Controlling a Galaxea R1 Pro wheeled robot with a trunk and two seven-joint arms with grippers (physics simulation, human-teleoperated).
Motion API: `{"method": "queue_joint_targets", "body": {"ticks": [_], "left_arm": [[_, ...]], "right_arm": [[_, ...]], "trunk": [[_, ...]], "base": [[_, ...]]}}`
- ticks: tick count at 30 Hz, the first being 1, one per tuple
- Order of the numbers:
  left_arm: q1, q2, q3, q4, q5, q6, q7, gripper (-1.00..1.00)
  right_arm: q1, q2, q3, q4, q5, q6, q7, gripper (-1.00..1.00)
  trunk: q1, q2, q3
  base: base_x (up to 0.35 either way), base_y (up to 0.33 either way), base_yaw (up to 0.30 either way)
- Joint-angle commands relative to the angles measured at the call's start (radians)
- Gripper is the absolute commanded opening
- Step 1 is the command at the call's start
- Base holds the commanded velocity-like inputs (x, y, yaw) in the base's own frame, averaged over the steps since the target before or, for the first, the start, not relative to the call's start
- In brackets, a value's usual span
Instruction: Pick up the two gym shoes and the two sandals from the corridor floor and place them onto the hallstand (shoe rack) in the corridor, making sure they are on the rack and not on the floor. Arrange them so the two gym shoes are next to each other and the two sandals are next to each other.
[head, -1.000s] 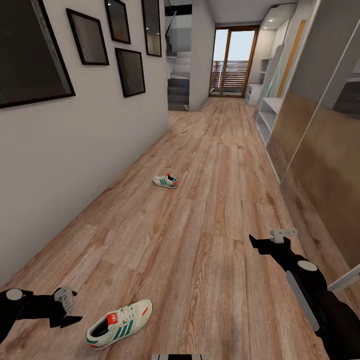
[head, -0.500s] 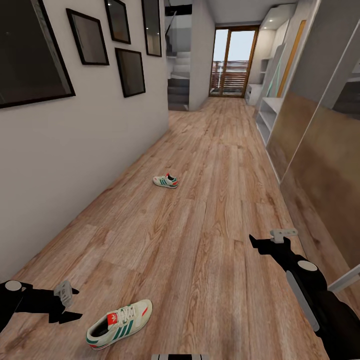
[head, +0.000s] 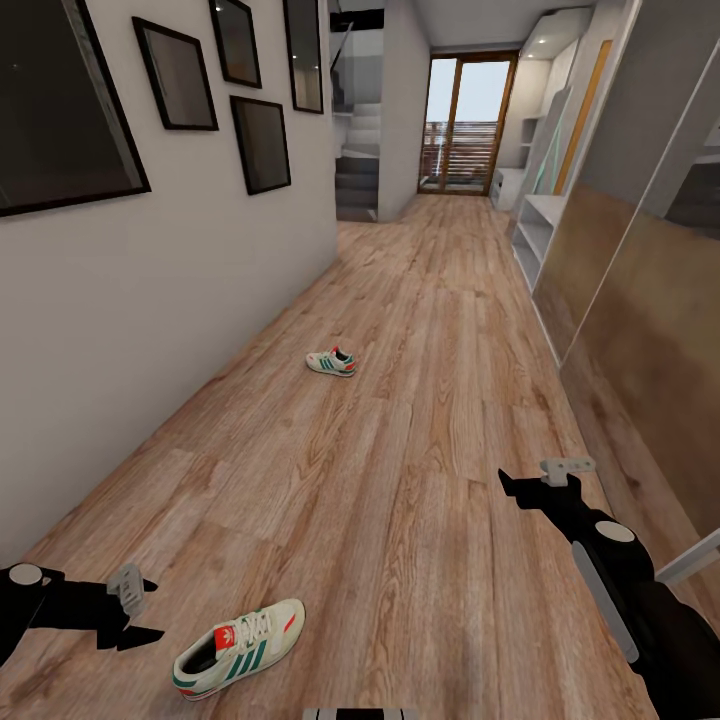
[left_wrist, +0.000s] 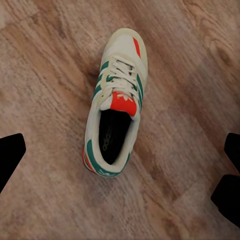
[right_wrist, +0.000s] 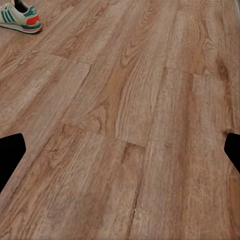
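Head view down a corridor, wood-plank floor (head: 420, 420) running to a glazed door (head: 468, 122) at the far end. Near sneaker (head: 238, 647) lies on the floor close to the robot, on its left side, toe pointing away and to the right, upright on its sole. Left wrist view looks straight down on that sneaker (left_wrist: 117, 116): cream upper, green stripes, red tongue label, opening visible, sole flat on the planks. Left gripper (head: 128, 610) hangs just beside the sneaker's heel end, not touching it; fingers spread apart, dark fingertips (left_wrist: 10, 155) at both edges of the wrist view with the shoe between and below them, nothing held. Second sneaker (head: 331, 362) sits further up the corridor, near the left wall (head: 150, 300), well apart from the first; it shows small in a corner of the right wrist view (right_wrist: 20, 17). Right gripper (head: 545, 480) is out over bare floor on the robot's right, fingers apart and empty, tips (right_wrist: 10, 150) at the picture edges above plain planks. Dark picture frames (head: 260, 143) hang on the left wall. White shelving (head: 537, 225) stands along the right side further down, beside wood-toned panels (head: 620, 330); too far to make out detail. Stairs (head: 358, 150) open off to the left past the wall.
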Motion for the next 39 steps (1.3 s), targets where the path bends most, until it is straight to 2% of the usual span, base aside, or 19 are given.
{"method": "queue_joint_targets", "body": {"ticks": [1,13,21,32,39], "left_arm": [[0.000,-0.001,0.006,-0.001,-0.010,-0.009,-0.002,1.00],[0.002,-0.004,0.008,-0.001,-0.011,-0.009,0.013,1.00],[0.001,-0.006,0.011,-0.001,-0.011,-0.004,0.064,1.00],[0.001,-0.009,0.012,-0.002,-0.008,0.072,0.122,1.00],[0.001,-0.010,0.012,-0.002,0.003,0.091,0.138,1.00]], "right_arm": [[0.000,-0.001,0.001,-0.001,-0.007,0.005,-0.001,1.00],[0.000,-0.001,0.000,-0.001,-0.007,0.005,-0.001,1.00],[0.000,-0.001,-0.001,-0.001,-0.007,0.005,-0.001,1.00],[0.000,-0.002,-0.002,-0.001,-0.007,0.005,-0.001,1.00],[0.000,-0.002,-0.003,-0.001,-0.007,0.005,-0.001,1.00]], "trunk": [[0.000,0.000,-0.001],[0.000,0.000,-0.001],[0.000,0.000,-0.001],[0.000,0.000,-0.001],[0.000,0.000,-0.001]], "base": [[0.000,0.000,0.000],[0.000,0.000,0.000],[0.000,0.000,0.000],[0.000,0.000,0.000],[0.000,0.000,0.000]]}}
